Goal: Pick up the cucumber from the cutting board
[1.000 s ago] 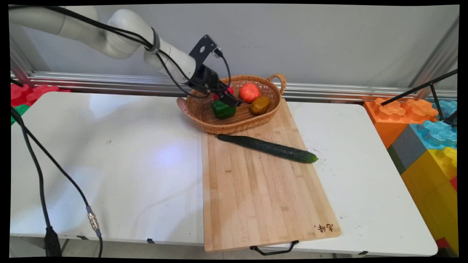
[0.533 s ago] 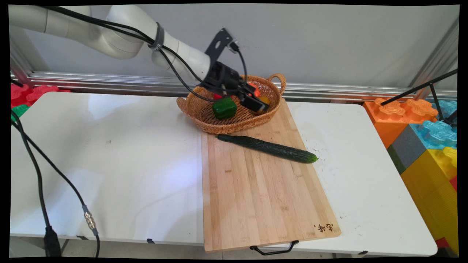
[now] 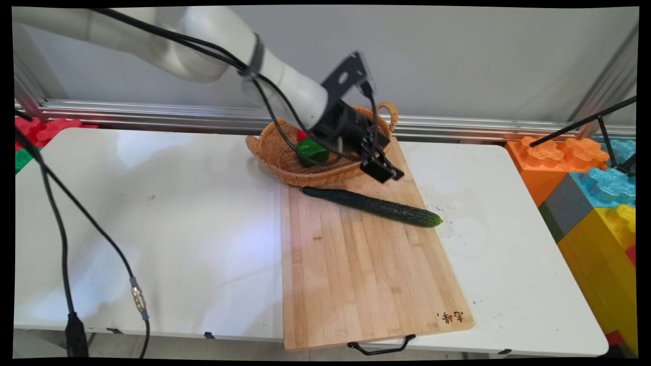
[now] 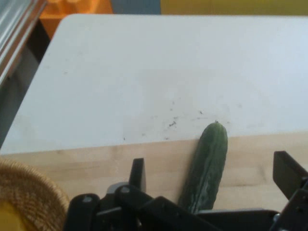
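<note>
My gripper (image 3: 384,171) hangs open and empty just past the right rim of the wicker basket (image 3: 283,163), over the far end of the wooden cutting board (image 3: 356,274). A long dark green cucumber (image 3: 374,206) lies slantwise on the board a little below and in front of the gripper. In the hand view the gripper (image 4: 211,166) has its two fingers spread wide, and the cucumber (image 4: 208,166) runs up between them toward the white table (image 4: 168,72), untouched. A green pepper (image 3: 310,151) and a bit of a red fruit (image 3: 302,135) show in the basket; the arm hides the rest.
The basket's rim (image 4: 29,192) sits at the hand view's lower left. Big coloured foam blocks (image 3: 595,203) stand off the table's right end, with a black tripod rod (image 3: 585,121) over them. Red and green blocks (image 3: 40,129) lie at the far left. Black cables (image 3: 61,234) hang over the table's left side.
The gripper has swung right and slightly up, from over the peppers inside the basket to beyond its right rim, above the board near the cucumber. The orange and yellow fruits are now hidden by the arm.
</note>
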`<state>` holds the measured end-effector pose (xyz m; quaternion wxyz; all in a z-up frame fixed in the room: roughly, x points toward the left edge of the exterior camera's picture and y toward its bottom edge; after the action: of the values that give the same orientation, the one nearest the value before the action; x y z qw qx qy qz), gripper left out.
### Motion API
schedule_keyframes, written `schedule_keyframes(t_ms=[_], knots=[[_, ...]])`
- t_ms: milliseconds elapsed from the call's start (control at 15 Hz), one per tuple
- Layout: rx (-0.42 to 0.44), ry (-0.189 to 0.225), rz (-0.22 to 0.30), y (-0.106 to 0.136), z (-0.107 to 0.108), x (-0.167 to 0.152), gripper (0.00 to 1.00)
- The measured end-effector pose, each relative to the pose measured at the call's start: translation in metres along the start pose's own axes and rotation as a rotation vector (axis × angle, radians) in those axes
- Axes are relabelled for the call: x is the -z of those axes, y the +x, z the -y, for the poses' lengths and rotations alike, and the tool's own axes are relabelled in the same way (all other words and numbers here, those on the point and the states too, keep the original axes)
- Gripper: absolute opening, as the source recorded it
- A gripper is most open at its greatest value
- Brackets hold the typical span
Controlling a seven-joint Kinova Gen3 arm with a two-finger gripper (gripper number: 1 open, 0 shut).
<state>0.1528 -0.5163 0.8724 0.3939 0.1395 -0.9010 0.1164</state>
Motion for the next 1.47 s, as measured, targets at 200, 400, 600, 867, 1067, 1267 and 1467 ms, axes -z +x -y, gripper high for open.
schedule_keyframes(t_ms=[200,400,600,867,1067,1267,1467], knots=[[-0.124,-0.006,0.067,0.01,-0.003,-0.021,1.0],[-0.216,-0.019,0.129,0.016,-0.006,-0.043,1.0],[-0.274,-0.032,0.187,0.017,-0.007,-0.064,1.0],[-0.313,-0.054,0.245,0.012,-0.007,-0.089,1.0],[-0.319,-0.065,0.276,0.005,-0.005,-0.103,1.0],[-0.316,-0.077,0.295,-0.001,-0.005,-0.114,1.0],[-0.311,-0.091,0.31,-0.008,-0.004,-0.126,1.0]])
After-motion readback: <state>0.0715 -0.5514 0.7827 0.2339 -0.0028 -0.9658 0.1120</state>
